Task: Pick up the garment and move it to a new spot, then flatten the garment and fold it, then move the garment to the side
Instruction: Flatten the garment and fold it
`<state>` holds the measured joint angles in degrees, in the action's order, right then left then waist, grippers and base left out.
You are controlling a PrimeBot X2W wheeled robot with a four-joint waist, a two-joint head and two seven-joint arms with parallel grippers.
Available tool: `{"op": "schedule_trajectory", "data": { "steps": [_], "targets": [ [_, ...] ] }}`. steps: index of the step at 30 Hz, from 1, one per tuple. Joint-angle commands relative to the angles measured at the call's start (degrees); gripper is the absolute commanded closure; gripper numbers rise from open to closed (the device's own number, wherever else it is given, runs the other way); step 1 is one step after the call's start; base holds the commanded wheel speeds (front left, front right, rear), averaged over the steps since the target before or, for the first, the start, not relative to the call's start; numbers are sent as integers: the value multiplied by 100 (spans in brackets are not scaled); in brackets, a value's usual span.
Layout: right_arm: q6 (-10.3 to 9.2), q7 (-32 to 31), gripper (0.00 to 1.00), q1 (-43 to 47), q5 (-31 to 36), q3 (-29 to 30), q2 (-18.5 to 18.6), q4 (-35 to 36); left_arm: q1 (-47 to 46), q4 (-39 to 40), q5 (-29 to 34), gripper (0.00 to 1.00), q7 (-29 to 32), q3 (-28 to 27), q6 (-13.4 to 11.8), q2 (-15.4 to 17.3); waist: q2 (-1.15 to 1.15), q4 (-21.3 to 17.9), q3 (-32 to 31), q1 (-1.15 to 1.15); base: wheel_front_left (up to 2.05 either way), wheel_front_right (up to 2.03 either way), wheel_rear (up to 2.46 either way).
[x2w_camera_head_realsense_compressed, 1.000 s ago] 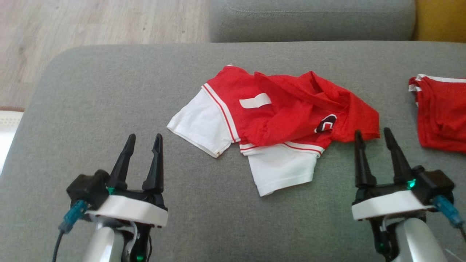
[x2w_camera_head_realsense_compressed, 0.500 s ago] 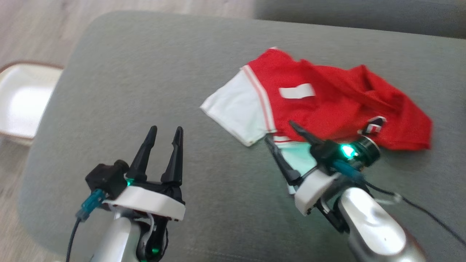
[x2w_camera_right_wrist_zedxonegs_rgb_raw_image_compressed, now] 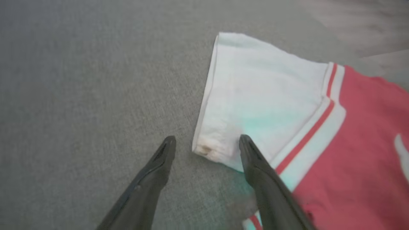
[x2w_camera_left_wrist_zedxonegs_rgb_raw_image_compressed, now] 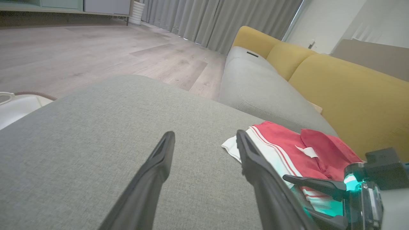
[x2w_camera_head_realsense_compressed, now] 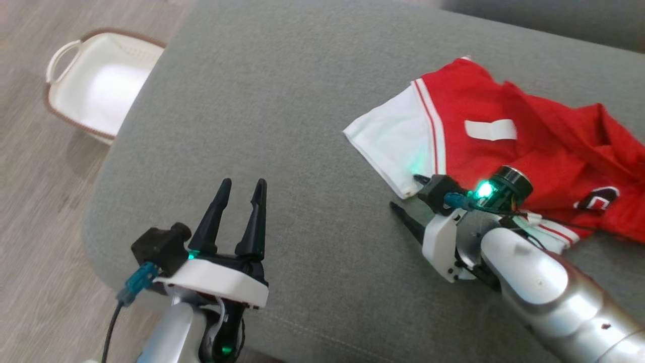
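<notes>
Standing off the cushion's [x2w_camera_head_realsense_compressed: 302, 101] left edge, a white basket [x2w_camera_head_realsense_compressed: 101, 85] is being seen on the wood floor [x2w_camera_head_realsense_compressed: 30, 201]. Over the cushion's near left part, the left gripper [x2w_camera_head_realsense_compressed: 243, 181] is being held above bare fabric, its fingers being kept spread and nothing being gripped. Further right, near the cushion's middle, the right gripper [x2w_camera_head_realsense_compressed: 405, 191] is being held low and turned toward the cushion's left, its fingers likewise being kept apart with nothing clamped. In the right wrist view, the corner of the garment's white sleeve [x2w_camera_right_wrist_zedxonegs_rgb_raw_image_compressed: 255, 95] is being framed between the two fingertips, one finger over bare cushion and the other over the sleeve. Whether the cloth is being touched cannot be told. The garment [x2w_camera_head_realsense_compressed: 529, 146], red with white sleeves, is being left crumpled on the cushion's right part, that sleeve spread toward the cushion's middle, the other being partly hidden by the right arm.
</notes>
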<state>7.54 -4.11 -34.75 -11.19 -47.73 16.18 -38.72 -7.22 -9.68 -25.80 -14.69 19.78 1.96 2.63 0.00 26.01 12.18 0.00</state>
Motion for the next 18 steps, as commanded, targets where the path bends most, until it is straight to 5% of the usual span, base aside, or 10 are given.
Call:
{"op": "schedule_trajectory", "data": {
  "steps": [1, 2, 4, 11, 18],
  "targets": [
    [-5, -66, 0, -146, -46, -124, 36, 9, -237, 188, -24, 0, -30, -161, -34, 25, 0, 58, 62, 0, 0, 0, 0],
    [-5, -121, 0, -204, -63, -223, 51, -96, -246, 189, -32, 0, -30, -155, -44, 25, 0, 66, 72, 0, 0, 0, 0],
    [-5, -127, 100, -315, -111, -359, 62, -242, -257, 191, -44, 0, -30, -142, -63, 25, 0, 73, 82, 0, 0, 0, 0],
    [-5, 368, 100, -702, -251, -175, -67, -395, -251, 158, -13, 0, -30, -183, -96, 25, 0, -94, -39, 0, 0, 0, 0],
    [-5, 575, 100, -1492, -558, 690, 186, -194, -244, 197, 28, 0, -30, -215, -69, 25, 0, -389, -84, 0, 0, 0, 0]
  ]
}}
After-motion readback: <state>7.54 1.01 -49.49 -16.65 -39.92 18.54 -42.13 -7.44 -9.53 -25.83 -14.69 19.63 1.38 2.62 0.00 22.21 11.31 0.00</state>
